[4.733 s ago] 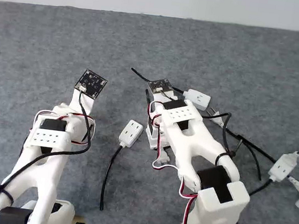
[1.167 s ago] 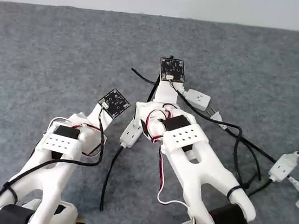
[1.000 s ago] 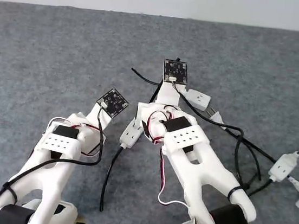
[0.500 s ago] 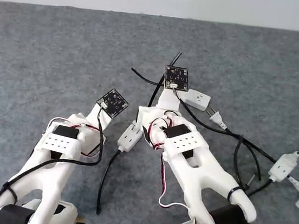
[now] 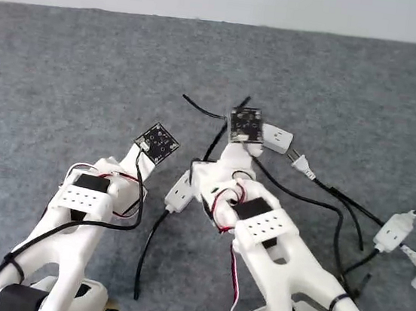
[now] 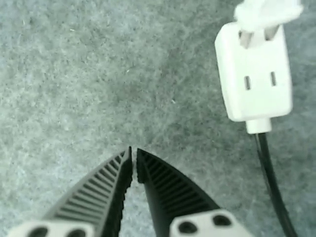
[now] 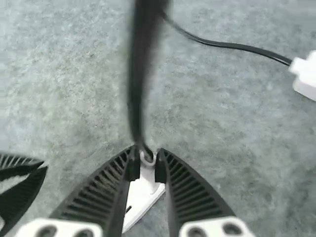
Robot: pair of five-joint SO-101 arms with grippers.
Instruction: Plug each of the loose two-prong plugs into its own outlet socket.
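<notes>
The white plug (image 7: 143, 190) is clamped between the right gripper's (image 7: 145, 154) jaws, and its black cord (image 7: 140, 74) leads away over the grey carpet (image 5: 92, 50). In the high view it sits just left of centre, at the end of the outlet socket (image 5: 179, 190). The left wrist view shows its 2 prongs meeting that socket with metal exposed, so I judge it only partly seated. The socket lies loose, so a push could slide it or skew the prongs, and the cord could tug the plug sideways. The left gripper (image 6: 133, 153) is closed on nothing, just beside the socket and not bracing it. The right arm stretches in from the lower right with its wrist bent down; the left arm comes in from the lower left.
</notes>
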